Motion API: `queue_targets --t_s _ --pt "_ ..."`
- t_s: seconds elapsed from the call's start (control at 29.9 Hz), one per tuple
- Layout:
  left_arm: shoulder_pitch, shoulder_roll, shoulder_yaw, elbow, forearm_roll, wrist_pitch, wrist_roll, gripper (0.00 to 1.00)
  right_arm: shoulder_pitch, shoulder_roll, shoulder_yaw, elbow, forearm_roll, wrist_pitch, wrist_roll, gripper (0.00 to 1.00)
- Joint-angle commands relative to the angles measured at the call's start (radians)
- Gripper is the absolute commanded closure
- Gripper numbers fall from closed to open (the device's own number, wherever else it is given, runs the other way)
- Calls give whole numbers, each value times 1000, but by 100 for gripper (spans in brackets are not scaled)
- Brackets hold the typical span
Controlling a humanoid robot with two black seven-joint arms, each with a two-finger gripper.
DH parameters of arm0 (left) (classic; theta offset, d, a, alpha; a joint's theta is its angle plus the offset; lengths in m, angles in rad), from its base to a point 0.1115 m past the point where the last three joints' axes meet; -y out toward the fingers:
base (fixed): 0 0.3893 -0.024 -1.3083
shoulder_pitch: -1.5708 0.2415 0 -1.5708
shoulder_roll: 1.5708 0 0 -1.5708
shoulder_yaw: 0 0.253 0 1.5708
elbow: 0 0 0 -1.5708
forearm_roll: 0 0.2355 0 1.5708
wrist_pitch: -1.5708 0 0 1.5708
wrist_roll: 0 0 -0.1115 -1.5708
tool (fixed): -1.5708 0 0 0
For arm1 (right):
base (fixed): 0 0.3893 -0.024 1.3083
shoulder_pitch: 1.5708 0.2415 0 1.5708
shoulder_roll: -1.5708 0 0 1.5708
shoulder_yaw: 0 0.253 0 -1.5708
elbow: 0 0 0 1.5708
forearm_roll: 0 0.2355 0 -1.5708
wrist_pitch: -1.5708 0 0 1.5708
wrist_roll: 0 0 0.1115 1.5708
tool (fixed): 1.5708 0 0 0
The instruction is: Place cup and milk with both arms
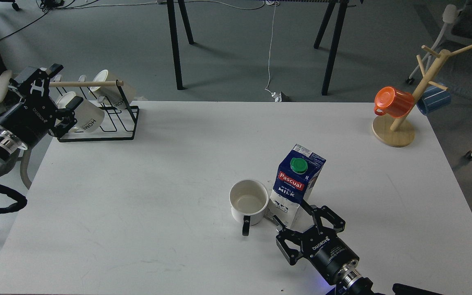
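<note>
Your left gripper (57, 96) hangs spread wide off the table's (137, 213) far left corner, beside the mug rack (109, 123), well apart from the carton. You'll find the cup (248, 202) upright just left of the milk carton (296, 184), almost touching it. Your right gripper (294, 217) sits at the carton's lower part, fingers on either side, holding it.

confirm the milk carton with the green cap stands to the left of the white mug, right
Not quite. In the head view the milk carton with the green cap stands to the right of the white mug, close beside it. The rest holds.
</note>
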Motion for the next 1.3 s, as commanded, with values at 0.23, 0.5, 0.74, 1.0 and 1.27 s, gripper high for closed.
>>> queue_targets --t_s 0.23,0.5,0.74,1.0,1.27 --pt "5 0 1 0 0 0 0 6 -31 5 2 9 -28 12 0 22" --pt "5 -14 1 22 0 0 0 5 -75 4 10 36 -55 34 2 21" --pt "5 -17 1 37 0 0 0 4 -114 -2 19 41 -68 36 3 19" --pt "5 -17 1 42 0 0 0 4 -164 -91 30 131 -69 36 23 19" --pt "5 -17 -1 42 0 0 0 4 -186 -388 47 237 -68 36 29 18"
